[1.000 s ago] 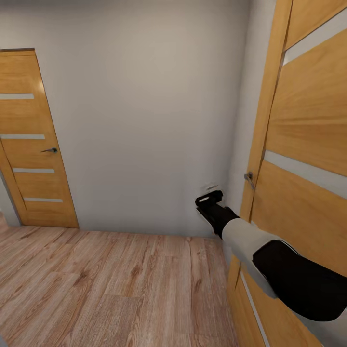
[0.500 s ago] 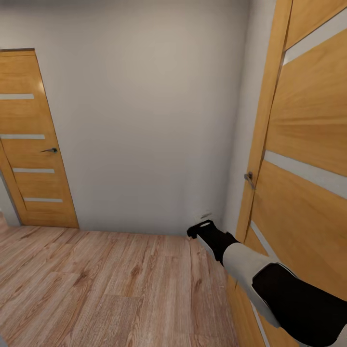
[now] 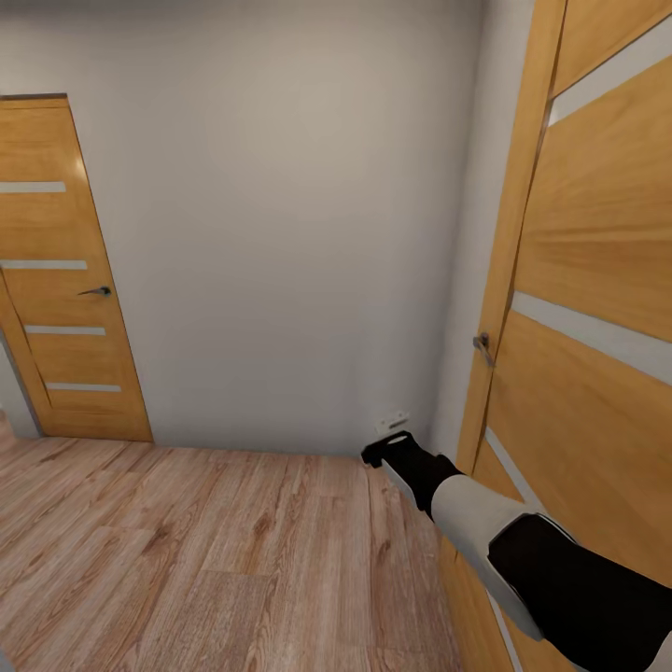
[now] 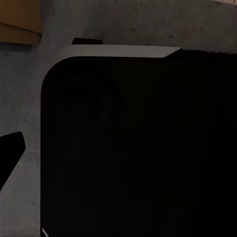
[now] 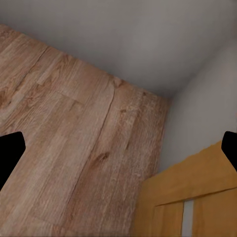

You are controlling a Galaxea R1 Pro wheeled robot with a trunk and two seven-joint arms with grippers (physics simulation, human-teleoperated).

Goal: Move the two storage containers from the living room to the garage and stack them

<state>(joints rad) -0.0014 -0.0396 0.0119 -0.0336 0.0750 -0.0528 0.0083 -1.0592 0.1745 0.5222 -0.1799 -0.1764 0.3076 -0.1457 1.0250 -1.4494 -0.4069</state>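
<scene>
The two storage containers are out of view. I am in a hallway corner with a light wood-plank floor [image 3: 215, 560]. My right arm reaches forward and low, its gripper [image 3: 387, 441] close to the grey wall beside the right-hand wooden door [image 3: 597, 280] and below that door's handle [image 3: 483, 347]. In the right wrist view the gripper [image 5: 118, 153] is open and holds nothing, its dark fingertips at the two sides over plank floor and the wall corner. In the left wrist view one dark fingertip [image 4: 10, 153] of my left gripper sits far out beside the robot's black body [image 4: 138, 148].
A second wooden door [image 3: 65, 280] with a lever handle [image 3: 98, 291] stands shut at the far left. A plain grey wall [image 3: 280, 233] closes the space ahead. Open plank floor lies to the left and in front.
My right gripper has dropped lower along the wall and shifted slightly left, most of it in the first half second. The camera and doors have not moved.
</scene>
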